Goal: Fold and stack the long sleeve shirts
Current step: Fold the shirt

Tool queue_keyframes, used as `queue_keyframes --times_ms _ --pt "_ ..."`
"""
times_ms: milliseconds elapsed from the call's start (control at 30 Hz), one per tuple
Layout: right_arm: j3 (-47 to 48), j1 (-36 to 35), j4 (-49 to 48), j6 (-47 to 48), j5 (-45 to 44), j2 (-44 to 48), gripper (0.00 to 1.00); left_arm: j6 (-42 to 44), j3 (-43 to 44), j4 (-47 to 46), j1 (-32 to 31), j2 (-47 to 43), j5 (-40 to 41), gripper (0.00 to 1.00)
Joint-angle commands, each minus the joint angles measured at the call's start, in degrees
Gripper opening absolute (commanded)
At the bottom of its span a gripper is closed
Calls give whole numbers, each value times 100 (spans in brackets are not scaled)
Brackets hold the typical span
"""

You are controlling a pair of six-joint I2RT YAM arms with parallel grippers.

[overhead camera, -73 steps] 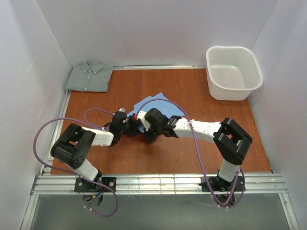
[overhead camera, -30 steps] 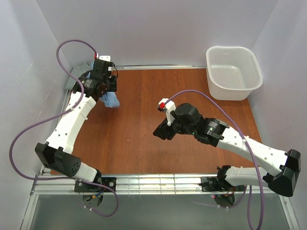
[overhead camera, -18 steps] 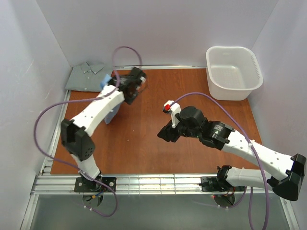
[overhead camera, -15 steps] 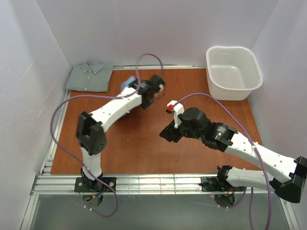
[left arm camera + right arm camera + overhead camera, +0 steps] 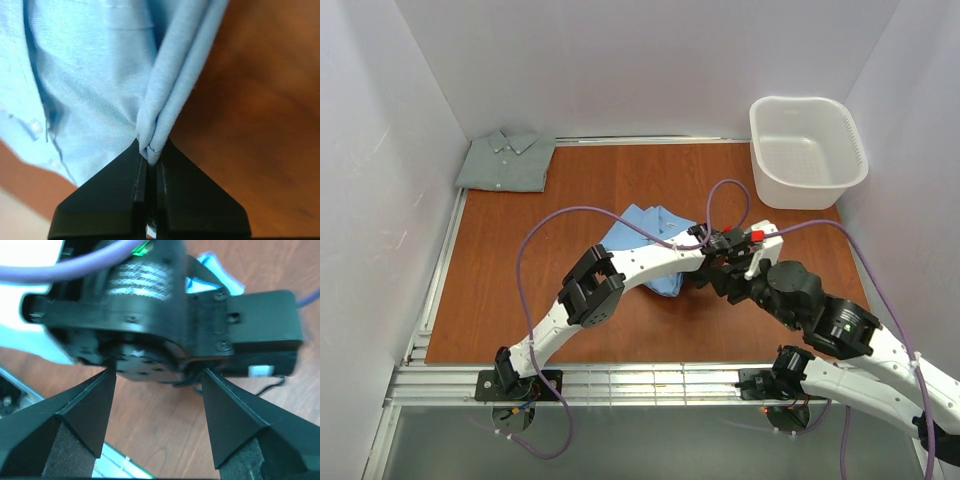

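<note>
Even, diffuse light from overhead fills the top view, which is sharp throughout, leaving only faint shadows on the worktop. The left wrist view shows the sky-blue shirt bright and crisp. The right wrist view is soft, its purple cable smeared.

The sky-blue shirt is a plain light blue with pale buttons, and the grey-green shirt is a muted grey-green without any print. The table is reddish-brown with a faint wood grain, the basket is white, and the walls are pale greyish white. The left arm and the right arm are white with black joints and carry purple cables.
</note>
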State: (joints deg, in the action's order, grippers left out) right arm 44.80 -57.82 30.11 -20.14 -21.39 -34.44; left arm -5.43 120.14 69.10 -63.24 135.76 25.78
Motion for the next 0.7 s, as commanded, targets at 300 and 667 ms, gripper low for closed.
queue_keyframes --times_ms 300,667 --pt "-322 17 -295 -929 -1728 1228 74 -1363 -1352 -2031 -92 -1236 -2085 4" --pt "-392 17 514 -2274 -2062 921 85 -1750 -2187 -3314 -48 -2597 -2771 51"
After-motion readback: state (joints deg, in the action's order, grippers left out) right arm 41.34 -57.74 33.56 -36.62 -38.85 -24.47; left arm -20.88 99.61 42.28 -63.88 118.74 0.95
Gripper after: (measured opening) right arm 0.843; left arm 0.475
